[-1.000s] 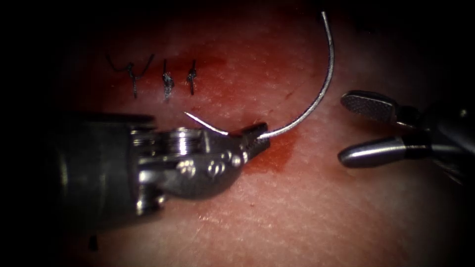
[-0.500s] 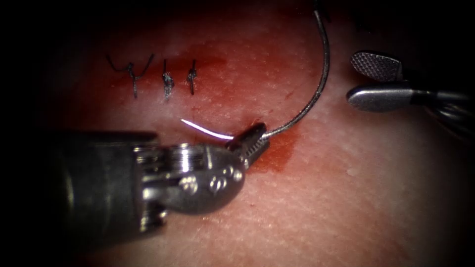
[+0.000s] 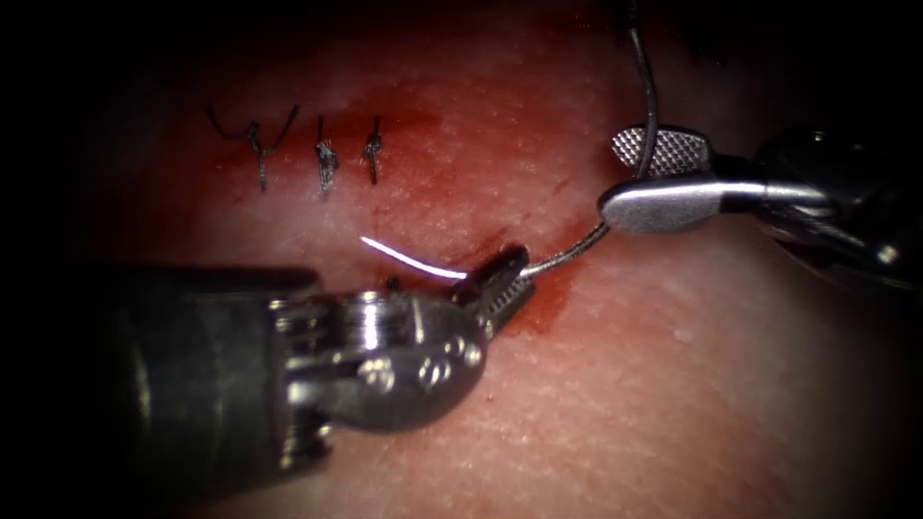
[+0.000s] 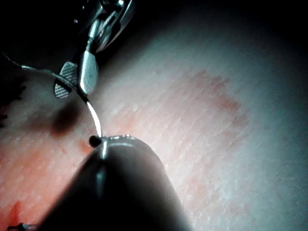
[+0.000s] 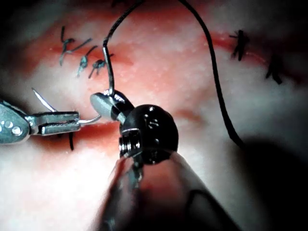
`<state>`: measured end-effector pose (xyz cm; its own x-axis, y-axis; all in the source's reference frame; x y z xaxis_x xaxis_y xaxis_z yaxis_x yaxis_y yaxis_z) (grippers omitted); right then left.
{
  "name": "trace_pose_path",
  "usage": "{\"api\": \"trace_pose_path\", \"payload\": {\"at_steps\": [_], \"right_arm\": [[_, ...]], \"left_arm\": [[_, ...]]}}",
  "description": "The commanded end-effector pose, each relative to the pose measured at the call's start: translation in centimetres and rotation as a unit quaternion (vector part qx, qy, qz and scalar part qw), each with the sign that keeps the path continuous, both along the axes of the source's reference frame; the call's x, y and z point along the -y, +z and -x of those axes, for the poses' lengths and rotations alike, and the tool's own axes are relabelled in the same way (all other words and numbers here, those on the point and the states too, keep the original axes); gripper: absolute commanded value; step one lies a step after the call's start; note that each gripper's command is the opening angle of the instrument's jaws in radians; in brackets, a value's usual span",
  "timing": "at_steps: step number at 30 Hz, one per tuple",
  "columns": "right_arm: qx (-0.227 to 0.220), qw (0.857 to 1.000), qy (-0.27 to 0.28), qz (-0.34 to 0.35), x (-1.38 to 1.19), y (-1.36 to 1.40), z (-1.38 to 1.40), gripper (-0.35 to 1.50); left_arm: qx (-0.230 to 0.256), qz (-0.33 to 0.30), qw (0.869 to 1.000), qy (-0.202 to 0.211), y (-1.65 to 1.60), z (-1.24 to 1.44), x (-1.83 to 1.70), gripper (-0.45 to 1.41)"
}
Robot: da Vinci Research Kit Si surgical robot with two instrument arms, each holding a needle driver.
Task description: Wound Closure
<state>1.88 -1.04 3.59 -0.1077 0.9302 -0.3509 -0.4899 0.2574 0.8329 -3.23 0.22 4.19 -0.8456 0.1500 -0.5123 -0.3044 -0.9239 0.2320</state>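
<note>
Needle [image 3: 577, 252] clamped by left tool [image 3: 500, 279] near the pointed end, tip projecting left of the jaws, free above the tissue [image 3: 625, 404]; not in the tissue. Same grip seen in right wrist view, left tool [image 5: 62, 122] shut on needle [image 5: 91, 119], tip free. Right tool [image 3: 654, 178] set about the needle's curve farther toward the tail, jaws apart, one either side of the wire, right of the left tool. In left wrist view, right tool [image 4: 74, 79] likewise straddling needle [image 4: 94, 115]. Thread [image 5: 216, 82] trailing from the needle's tail across the far tissue. Three knotted stitches [image 3: 325, 159] in a row at far left. Red fluid [image 3: 538, 298] pooled just beside the left jaws.
</note>
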Motion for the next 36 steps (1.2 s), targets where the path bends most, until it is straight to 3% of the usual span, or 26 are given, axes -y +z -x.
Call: {"api": "trace_pose_path", "payload": {"at_steps": [1, 7, 8, 9, 10, 11, 12, 13, 17, 22, 26, 29, 30, 32, 36], "right_arm": [[0.007, 1.000, 0.007, 0.001, -0.02, 0.06, -0.12, -0.35], [0.027, 0.999, 0.019, 0.008, -0.08, 0.07, -0.11, -0.35], [0.029, 0.999, 0.017, 0.012, -0.10, 0.06, -0.09, -0.35], [0.029, 0.999, 0.015, 0.023, -0.11, 0.06, -0.06, -0.35], [0.028, 0.999, 0.014, 0.035, -0.13, 0.05, -0.03, -0.35], [0.024, 0.998, 0.015, 0.060, -0.17, 0.04, 0.03, -0.35], [0.027, 0.997, 0.010, 0.076, -0.18, 0.03, 0.05, -0.35], [0.022, 0.992, -0.021, 0.121, -0.20, 0.03, 0.10, -0.35], [0.013, 0.982, -0.057, 0.177, -0.21, 0.04, 0.11, -0.35], [-0.006, 0.962, -0.101, 0.255, -0.22, 0.05, 0.07, -0.35], [-0.020, 0.928, -0.142, 0.343, -0.20, 0.03, 0.00, -0.35], [-0.027, 0.908, -0.172, 0.381, -0.19, 0.01, -0.05, -0.35], [-0.037, 0.888, -0.187, 0.419, -0.17, -0.02, -0.09, -0.35], [-0.042, 0.884, -0.191, 0.424, -0.17, -0.03, -0.10, -0.35], [-0.062, 0.862, -0.216, 0.455, -0.15, -0.07, -0.19, -0.35]], "left_arm": [[0.001, 0.000, 1.000, 0.004, 0.06, 0.07, 0.05, -0.45], [0.008, 0.004, 1.000, 0.019, 0.04, 0.11, 0.11, -0.45], [0.009, 0.004, 1.000, 0.019, 0.03, 0.11, 0.11, -0.33], [0.013, 0.004, 1.000, 0.022, 0.02, 0.12, 0.12, -0.10], [0.017, 0.003, 1.000, 0.024, 0.00, 0.12, 0.13, 0.26], [0.028, 0.001, 0.999, 0.029, -0.04, 0.12, 0.13, 0.79], [0.039, -0.004, 0.999, 0.029, -0.08, 0.12, 0.13, 0.98], [0.063, -0.017, 0.998, 0.023, -0.16, 0.13, 0.12, 0.98], [0.079, -0.041, 0.995, 0.036, -0.31, 0.13, 0.09, 1.06], [0.098, -0.134, 0.985, 0.040, -0.57, 0.11, -0.04, 1.06], [0.133, -0.181, 0.974, 0.026, -0.75, 0.09, -0.26, 1.03], [0.157, -0.223, 0.961, 0.041, -0.80, 0.02, -0.40, 1.01], [0.170, -0.279, 0.944, 0.035, -0.78, -0.07, -0.54, 1.01], [0.177, -0.295, 0.939, 0.031, -0.77, -0.09, -0.57, 1.01], [0.221, -0.351, 0.908, 0.055, -0.61, -0.23, -0.69, 1.00]]}}
